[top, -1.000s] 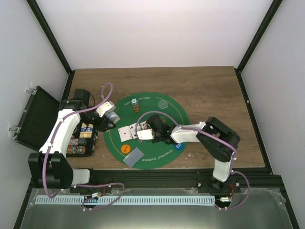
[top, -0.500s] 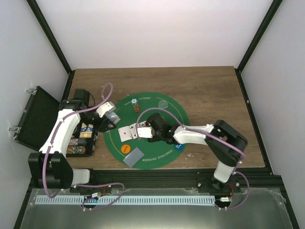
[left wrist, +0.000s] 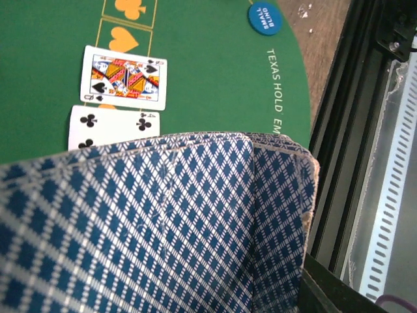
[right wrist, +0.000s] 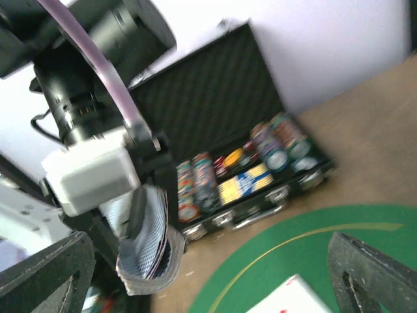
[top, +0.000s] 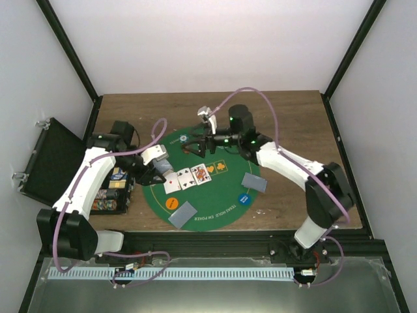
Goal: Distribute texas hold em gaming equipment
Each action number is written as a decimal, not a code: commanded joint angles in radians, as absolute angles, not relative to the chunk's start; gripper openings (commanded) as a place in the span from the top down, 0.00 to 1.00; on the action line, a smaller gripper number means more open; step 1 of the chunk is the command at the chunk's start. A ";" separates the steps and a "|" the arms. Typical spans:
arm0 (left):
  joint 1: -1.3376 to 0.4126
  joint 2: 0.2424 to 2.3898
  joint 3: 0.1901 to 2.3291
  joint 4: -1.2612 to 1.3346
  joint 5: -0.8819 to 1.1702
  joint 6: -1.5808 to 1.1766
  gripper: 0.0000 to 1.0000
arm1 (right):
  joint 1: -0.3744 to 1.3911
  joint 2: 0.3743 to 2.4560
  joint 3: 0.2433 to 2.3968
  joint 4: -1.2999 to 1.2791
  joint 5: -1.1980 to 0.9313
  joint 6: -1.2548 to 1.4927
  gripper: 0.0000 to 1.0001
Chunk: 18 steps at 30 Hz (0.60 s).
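Dealing onward across the green mat (top: 210, 195) looks to be the step in hand, with the open chip case (top: 107, 195) standing off its left edge. The deck (left wrist: 143, 228) hangs over the mat's left part. I judge that the next card should be pinched singly off the top by one edge, since the deck's corner already looks splayed and a second card could drag along. It should be laid flat in the bare orange suit box (top: 221, 167), just beside the row of three face-up cards (top: 187, 177) and overlapping none. Two grey-backed hands (top: 182, 213) lie nearer the mat's rim, with an orange disc (top: 171, 203) and a blue disc (left wrist: 264, 16) close by them. The left gripper (top: 158, 171) is clamped on the deck. The right gripper (top: 195, 147) hovers over the mat's far side, its fingers (right wrist: 49, 274) spread wide with nothing between them.
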State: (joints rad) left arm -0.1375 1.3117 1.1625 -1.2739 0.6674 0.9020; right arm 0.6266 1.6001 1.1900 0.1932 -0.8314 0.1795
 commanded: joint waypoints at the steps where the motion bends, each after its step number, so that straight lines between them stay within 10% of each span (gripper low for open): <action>1: -0.161 1.310 1.222 -1.324 0.692 0.948 0.51 | 0.659 1.703 1.207 0.290 -1.063 0.524 0.03; 18: -0.197 1.324 1.231 -1.311 0.698 0.932 0.51 | 0.786 1.912 1.417 0.135 -0.972 0.407 0.10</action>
